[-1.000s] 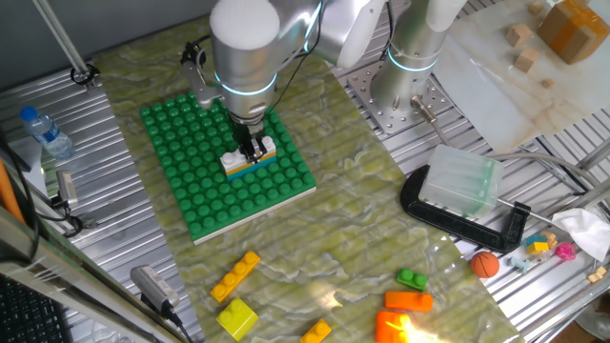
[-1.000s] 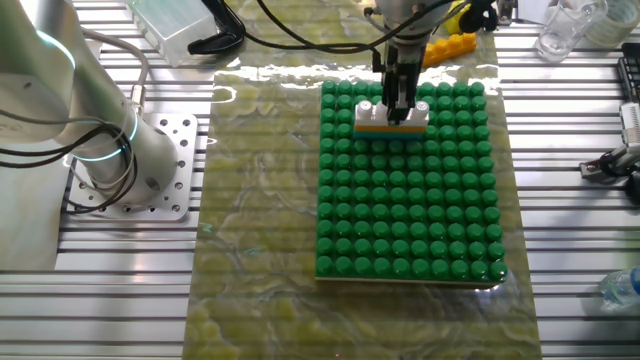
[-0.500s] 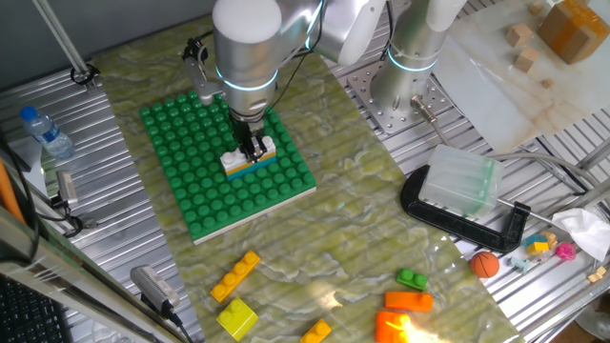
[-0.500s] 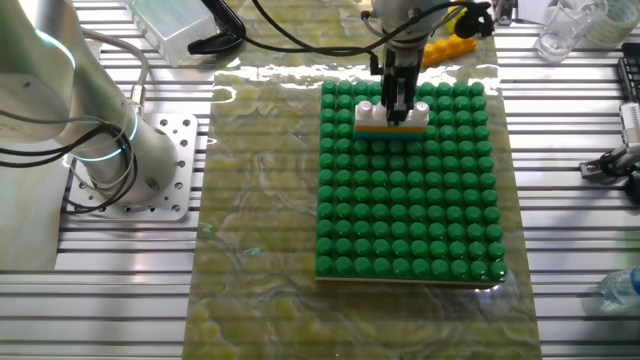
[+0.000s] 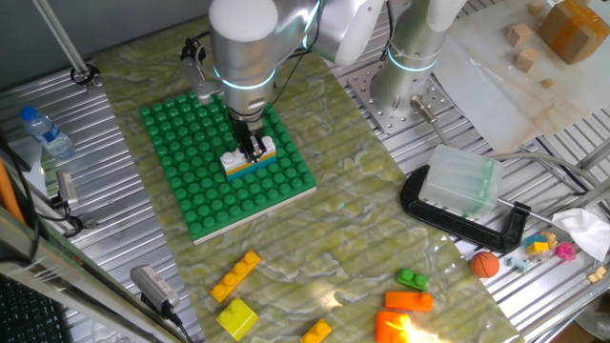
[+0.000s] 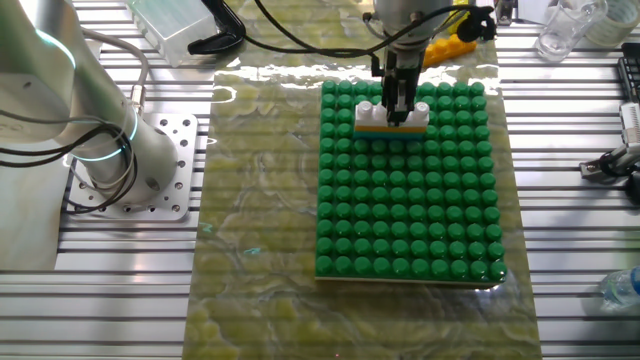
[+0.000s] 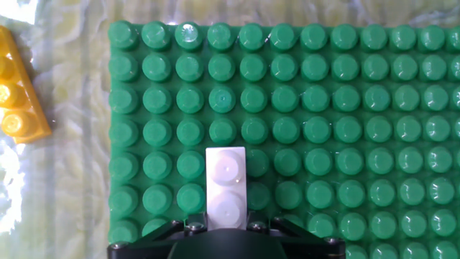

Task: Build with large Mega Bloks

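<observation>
A green studded baseplate (image 5: 191,143) (image 6: 410,200) (image 7: 323,108) lies on the mat. Near its edge stands a small stack of Mega Bloks (image 5: 250,160) (image 6: 392,120): a white brick on an orange layer on a cyan layer. My gripper (image 5: 252,147) (image 6: 397,100) (image 7: 226,224) comes straight down on the stack, its fingers either side of the white brick (image 7: 226,183), shut on it. In the hand view the fingertips are mostly hidden by the hand's body. Loose Mega Bloks lie off the plate: a yellow-orange bar (image 5: 234,276) (image 7: 18,93), a yellow brick (image 5: 236,317), an orange one (image 5: 408,301) and a green one (image 5: 413,279).
A second arm's base (image 5: 410,67) (image 6: 120,150) stands beside the mat. A black clamp (image 5: 457,219) holding a clear box (image 5: 462,181) sits to the right. A water bottle (image 5: 43,131) lies at the left. Small toys (image 5: 534,250) crowd the right edge.
</observation>
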`<action>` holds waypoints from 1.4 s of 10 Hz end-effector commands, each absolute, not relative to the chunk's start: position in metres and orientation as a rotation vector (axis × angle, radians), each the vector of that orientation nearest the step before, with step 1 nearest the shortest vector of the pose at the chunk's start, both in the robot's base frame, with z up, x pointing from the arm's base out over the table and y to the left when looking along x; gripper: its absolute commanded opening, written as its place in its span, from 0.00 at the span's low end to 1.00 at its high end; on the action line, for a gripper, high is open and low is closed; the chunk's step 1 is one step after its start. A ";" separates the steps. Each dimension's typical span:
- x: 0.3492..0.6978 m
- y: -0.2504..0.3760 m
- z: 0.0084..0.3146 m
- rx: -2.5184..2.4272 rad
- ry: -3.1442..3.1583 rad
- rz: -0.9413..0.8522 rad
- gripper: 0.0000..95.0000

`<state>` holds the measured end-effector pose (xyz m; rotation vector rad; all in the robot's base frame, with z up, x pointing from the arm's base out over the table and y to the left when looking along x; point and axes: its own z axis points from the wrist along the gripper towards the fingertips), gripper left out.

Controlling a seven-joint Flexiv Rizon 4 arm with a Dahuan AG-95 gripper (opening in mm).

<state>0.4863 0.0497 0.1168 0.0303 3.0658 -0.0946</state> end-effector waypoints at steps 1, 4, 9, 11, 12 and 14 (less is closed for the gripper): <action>0.486 0.049 0.114 0.005 3.073 -0.091 0.60; 0.487 0.051 0.115 -0.031 3.057 -0.100 0.80; 0.485 0.046 0.121 -0.054 3.045 -0.135 1.00; 0.482 0.043 0.138 -0.071 3.057 -0.132 0.80; 0.482 0.043 0.144 -0.073 3.061 -0.129 0.80; 0.478 0.040 0.154 -0.077 3.062 -0.130 0.60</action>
